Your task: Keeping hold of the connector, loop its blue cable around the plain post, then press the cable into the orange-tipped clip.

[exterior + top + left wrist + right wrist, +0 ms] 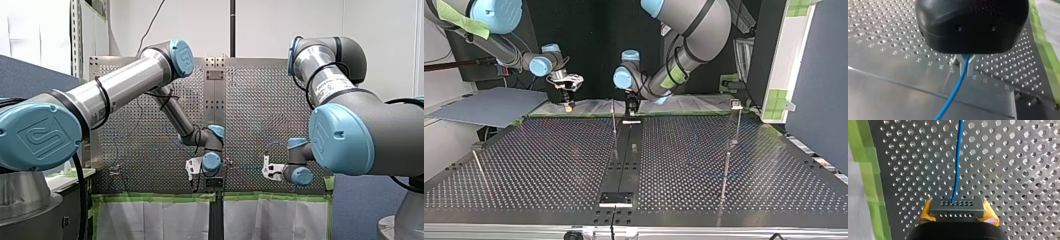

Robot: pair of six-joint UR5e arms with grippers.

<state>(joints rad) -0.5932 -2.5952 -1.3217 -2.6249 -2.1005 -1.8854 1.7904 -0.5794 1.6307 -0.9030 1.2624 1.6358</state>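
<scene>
**Right gripper** (958, 214): the yellow pads (927, 213) are clamped on the two ends of the black connector (957, 207), with contact on both sides. The blue cable (957, 162) leaves the connector's forward face and runs straight ahead of the gripper over the perforated table (1018, 170). Green tape (866, 165) edges the table to one side of the gripper.

**Left gripper** (966, 68): the metal fingers (971, 70) are drawn together with the blue cable pinched between them. From there the cable trails away over a smooth plate (898, 95) set in the table.

**Top view:** my right gripper sits in the upper left of the frame and my left gripper at upper centre. Both are low at the table's far edge and well apart. An upright rod (614, 125) stands just beside my left gripper, toward the frame's left. The cable between the two grippers is too fine to trace here.
</scene>
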